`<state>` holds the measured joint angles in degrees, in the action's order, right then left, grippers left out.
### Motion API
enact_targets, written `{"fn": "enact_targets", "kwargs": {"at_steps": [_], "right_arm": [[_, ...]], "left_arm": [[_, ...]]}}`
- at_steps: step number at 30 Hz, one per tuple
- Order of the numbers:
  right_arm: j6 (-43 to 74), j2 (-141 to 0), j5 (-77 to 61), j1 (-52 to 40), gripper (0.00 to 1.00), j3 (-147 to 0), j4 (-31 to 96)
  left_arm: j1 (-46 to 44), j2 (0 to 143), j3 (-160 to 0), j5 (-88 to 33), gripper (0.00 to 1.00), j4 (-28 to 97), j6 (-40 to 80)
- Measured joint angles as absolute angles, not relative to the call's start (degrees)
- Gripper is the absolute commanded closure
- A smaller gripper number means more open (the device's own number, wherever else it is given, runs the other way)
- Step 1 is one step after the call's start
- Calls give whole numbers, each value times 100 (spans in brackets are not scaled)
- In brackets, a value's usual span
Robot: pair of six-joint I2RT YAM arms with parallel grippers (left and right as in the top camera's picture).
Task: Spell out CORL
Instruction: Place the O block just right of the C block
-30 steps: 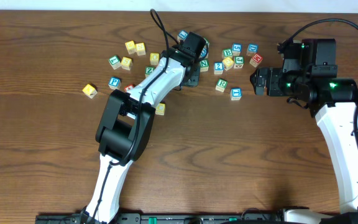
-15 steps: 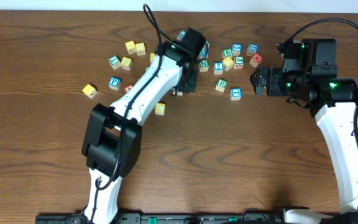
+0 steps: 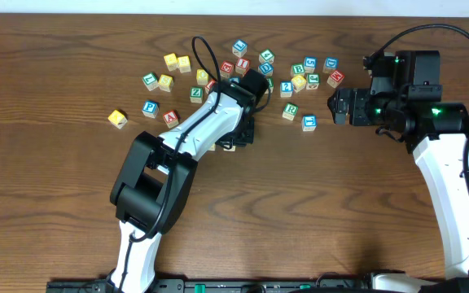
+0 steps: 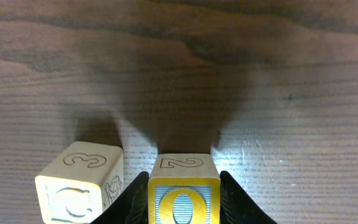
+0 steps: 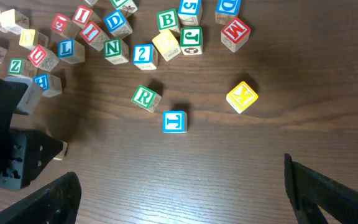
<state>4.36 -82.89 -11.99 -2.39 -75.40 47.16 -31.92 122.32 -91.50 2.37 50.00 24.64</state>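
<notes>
Between left fingers: yellow-faced wooden O cube, clamped by left gripper
Just left of them: pale yellow wooden C cube on brown wooden table
Right gripper: fingers spread apart
Ahead of right fingers: green-framed wooden R cube; blue-framed wooden L cube farther left

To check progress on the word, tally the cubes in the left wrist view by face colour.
Yellow-framed O cube, held in the left hand: 1
Yellow-framed C cube, beside it: 1
Total: 2
</notes>
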Motion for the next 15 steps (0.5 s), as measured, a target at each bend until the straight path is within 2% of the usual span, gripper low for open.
{"fn": "enact_targets", "kwargs": {"at_steps": [7, 9, 15], "right_arm": [[436, -8289, -1199, -239, 1, -7540, 4713], [436, -8289, -1199, -239, 1, -7540, 4716], [436, -8289, -1199, -239, 1, -7540, 4713]], "left_arm": [[-3192, 12232, -9144, 471, 71, 4984, 2467], [-3192, 12232, -9109, 486, 66, 4945, 2467], [-3192, 12232, -9032, 491, 65, 4945, 2512]]}}
